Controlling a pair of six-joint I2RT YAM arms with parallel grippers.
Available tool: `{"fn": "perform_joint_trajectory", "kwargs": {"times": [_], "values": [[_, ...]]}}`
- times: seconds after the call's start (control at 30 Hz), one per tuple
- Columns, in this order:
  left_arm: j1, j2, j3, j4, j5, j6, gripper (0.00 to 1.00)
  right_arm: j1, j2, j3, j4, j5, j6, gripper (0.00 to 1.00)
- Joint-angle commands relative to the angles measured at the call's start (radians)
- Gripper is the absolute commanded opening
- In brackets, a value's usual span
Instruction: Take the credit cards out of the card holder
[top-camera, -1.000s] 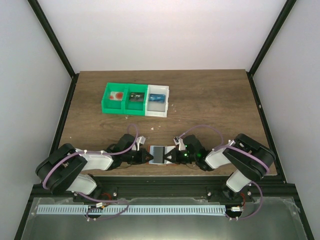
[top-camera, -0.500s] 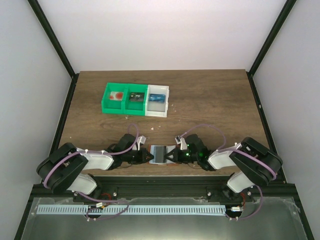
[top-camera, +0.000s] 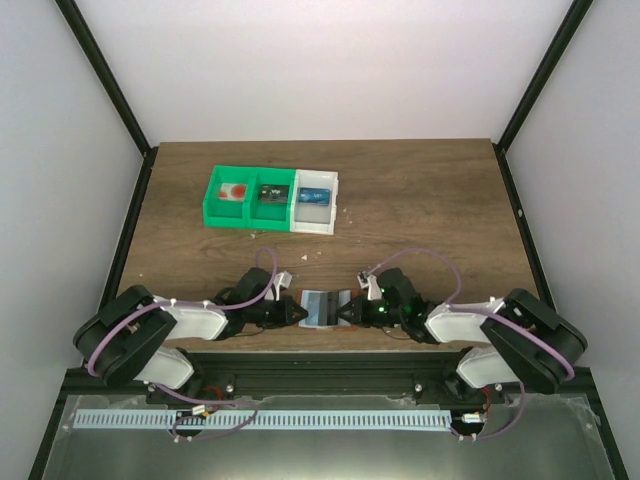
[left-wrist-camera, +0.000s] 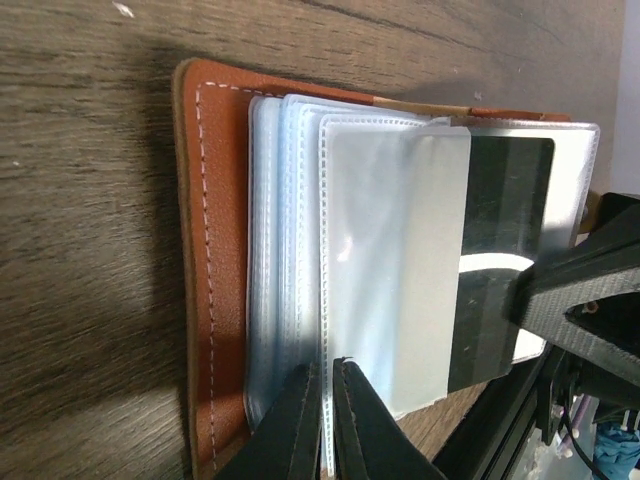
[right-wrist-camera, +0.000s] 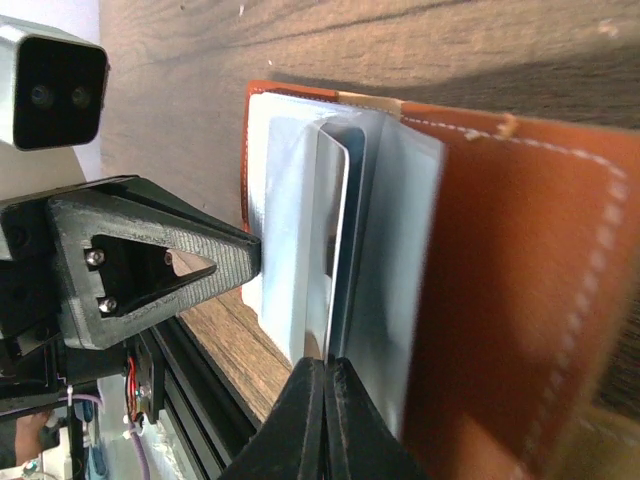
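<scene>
The left gripper (left-wrist-camera: 326, 370), at the bottom centre of its wrist view, has its fingers pressed almost together on the edge of a clear sleeve of the card holder (left-wrist-camera: 215, 250). The right gripper (right-wrist-camera: 323, 366) is pinched tight on a thin credit card (left-wrist-camera: 500, 250), grey with a dark stripe, partly out of the sleeves. The holder lies open on the table (top-camera: 420, 200), low centre in the top view. A green bin (top-camera: 225, 220) and a white bin (top-camera: 312, 226) sit side by side, upper left.
</scene>
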Motion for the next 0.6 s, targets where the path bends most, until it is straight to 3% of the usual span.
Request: {"fn": "perform_joint_trajectory", "kwargs": {"times": [0.0,0.1,0.43,0.57], "values": [[0.002,0.009,-0.017,-0.126,-0.095,-0.004,0.08,-0.015,-0.091,-0.014,-0.112,0.062,0.000,0.00],[0.002,-0.011,-0.006,-0.137,-0.097,-0.006,0.12,-0.016,-0.153,-0.011,-0.161,0.079,0.005,0.00],[-0.001,-0.160,0.195,-0.354,-0.186,0.148,0.53,-0.016,-0.330,0.058,-0.326,0.098,0.039,0.00],[-0.001,-0.243,0.246,-0.419,-0.251,0.242,0.54,-0.016,-0.369,0.092,-0.371,0.093,0.087,0.00]]}}
